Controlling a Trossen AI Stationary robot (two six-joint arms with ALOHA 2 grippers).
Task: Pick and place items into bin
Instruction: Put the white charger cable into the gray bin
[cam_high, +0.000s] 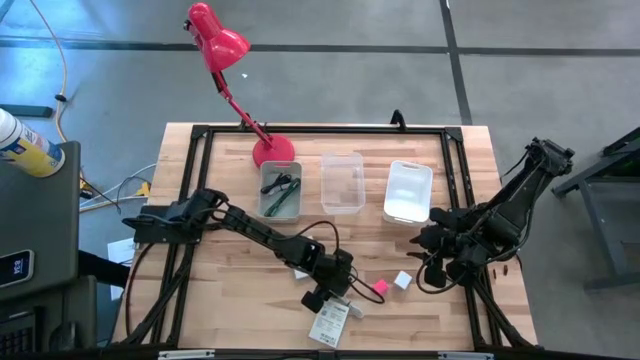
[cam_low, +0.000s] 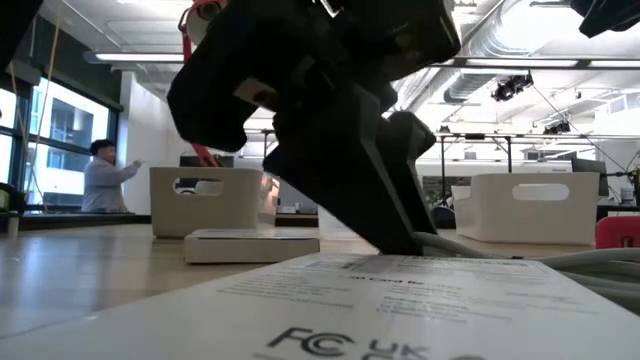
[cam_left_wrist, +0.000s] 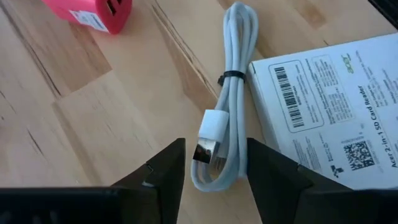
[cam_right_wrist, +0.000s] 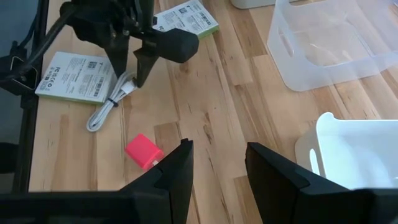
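My left pincer (cam_left_wrist: 214, 167) down over white cable (cam_left_wrist: 231, 93), fingers apart astride its plug, nothing gripped. Cable, cards (cam_high: 330, 322), pink cube (cam_high: 380, 287) at near edge, unbinned. Green bin (cam_high: 281, 190) holds some items.

Low view is mostly blocked: my left gripper (cam_low: 330, 130) fills the middle as a dark blurred mass, fingertips hidden behind the printed card (cam_low: 400, 310), whose near text is blurred and cut off by the bottom edge. White cable (cam_left_wrist: 227, 93) plug end sits in full view between my fingers (cam_left_wrist: 165, 171) in left wrist view. Pink cube (cam_left_wrist: 93, 12) is cut off at the frame edge. Contents of the green bin (cam_high: 281, 190) are too small to tell.
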